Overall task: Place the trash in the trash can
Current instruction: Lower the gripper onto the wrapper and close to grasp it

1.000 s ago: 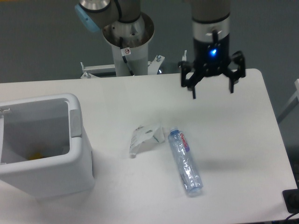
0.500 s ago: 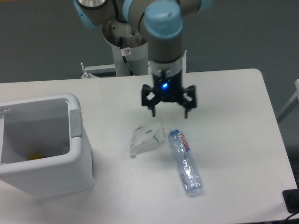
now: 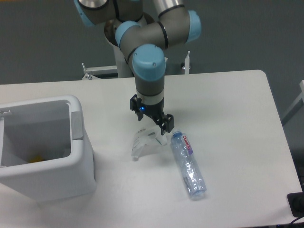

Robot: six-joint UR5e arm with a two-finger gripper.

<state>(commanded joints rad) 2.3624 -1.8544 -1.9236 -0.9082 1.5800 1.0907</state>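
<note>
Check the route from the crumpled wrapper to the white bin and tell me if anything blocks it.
Nothing visible blocks it. The wrapper lies on bare table, with open tabletop up to the trash can on the camera's left. The bottle lies on the far side, away from that route. The end effector sits right above the wrapper.

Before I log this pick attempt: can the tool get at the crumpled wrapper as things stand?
Probably yes. The tool hangs just above the wrapper, jaws open, with nothing between them. The bottle lies close on one side, so it might get nudged.
</note>
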